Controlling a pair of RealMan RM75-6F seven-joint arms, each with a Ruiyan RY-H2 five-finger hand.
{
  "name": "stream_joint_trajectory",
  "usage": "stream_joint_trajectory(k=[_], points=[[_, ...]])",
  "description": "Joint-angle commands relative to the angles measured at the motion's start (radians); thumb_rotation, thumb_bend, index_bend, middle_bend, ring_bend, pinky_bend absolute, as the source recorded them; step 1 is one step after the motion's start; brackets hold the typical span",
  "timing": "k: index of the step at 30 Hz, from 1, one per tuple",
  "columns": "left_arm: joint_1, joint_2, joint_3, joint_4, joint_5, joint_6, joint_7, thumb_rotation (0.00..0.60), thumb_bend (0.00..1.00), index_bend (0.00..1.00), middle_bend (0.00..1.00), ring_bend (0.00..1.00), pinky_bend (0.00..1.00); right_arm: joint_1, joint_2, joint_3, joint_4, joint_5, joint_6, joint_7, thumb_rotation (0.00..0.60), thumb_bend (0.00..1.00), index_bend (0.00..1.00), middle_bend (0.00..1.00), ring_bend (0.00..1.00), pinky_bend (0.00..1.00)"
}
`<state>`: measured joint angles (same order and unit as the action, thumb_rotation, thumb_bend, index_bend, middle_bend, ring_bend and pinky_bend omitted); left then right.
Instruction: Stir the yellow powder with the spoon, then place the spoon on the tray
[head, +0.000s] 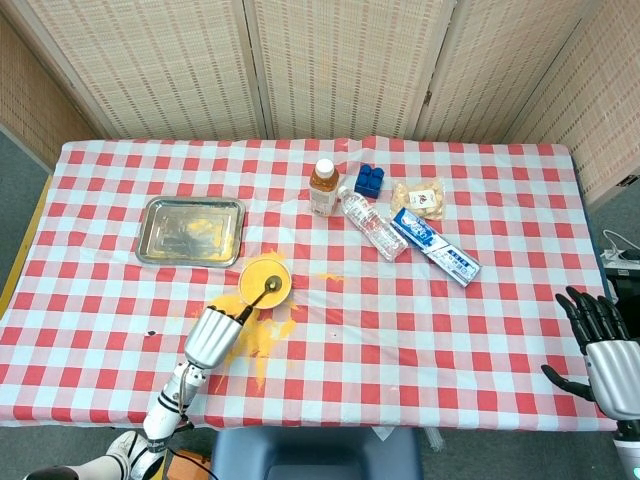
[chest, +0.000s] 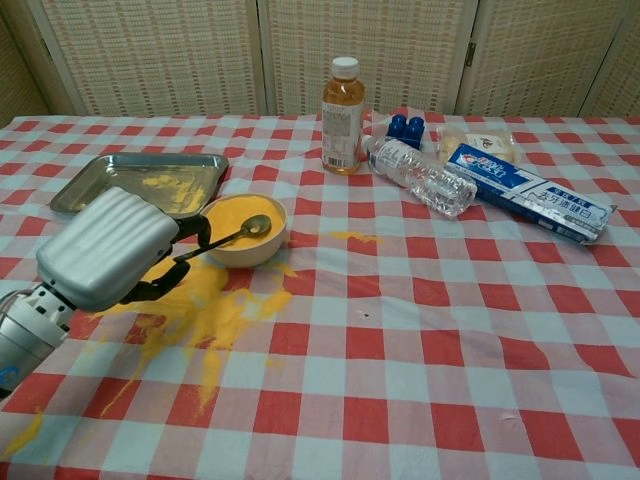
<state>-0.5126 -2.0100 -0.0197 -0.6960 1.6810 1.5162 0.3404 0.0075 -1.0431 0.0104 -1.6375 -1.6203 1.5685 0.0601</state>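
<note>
My left hand (chest: 108, 247) pinches the spoon (chest: 232, 236), its tip in the bowl (chest: 247, 243) of yellow powder (chest: 235, 216). Right hand (head: 603, 340) spread, off table edge. Tray (chest: 92, 187) sits just behind bowl.

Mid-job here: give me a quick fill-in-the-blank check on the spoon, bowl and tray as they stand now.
1. The left hand holds the spoon with its tip over the ____.
2. Yellow powder has spilled onto the ____ beside the bowl.
3. The tray lies on the far side of the bowl, toward the robot's ____.
4. The right hand holds ____.

Missing words: bowl; tablecloth; left; nothing
</note>
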Motion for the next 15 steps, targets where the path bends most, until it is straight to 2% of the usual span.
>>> stream_joint_trajectory(k=[1,15], points=[[0.000,0.000,-0.003,0.002,-0.005,-0.004,-0.001,0.600,0.45,0.43,1.00,1.00,1.00,0.000,0.000,0.000,0.000,0.000,-0.001,0.000,0.600,0.06,0.00,0.00,0.00,0.00],[0.001,0.005,-0.003,0.001,-0.006,0.004,-0.008,0.600,0.45,0.45,1.00,1.00,1.00,0.001,-0.002,0.000,0.000,0.000,-0.002,-0.004,0.600,0.06,0.00,0.00,0.00,0.00]])
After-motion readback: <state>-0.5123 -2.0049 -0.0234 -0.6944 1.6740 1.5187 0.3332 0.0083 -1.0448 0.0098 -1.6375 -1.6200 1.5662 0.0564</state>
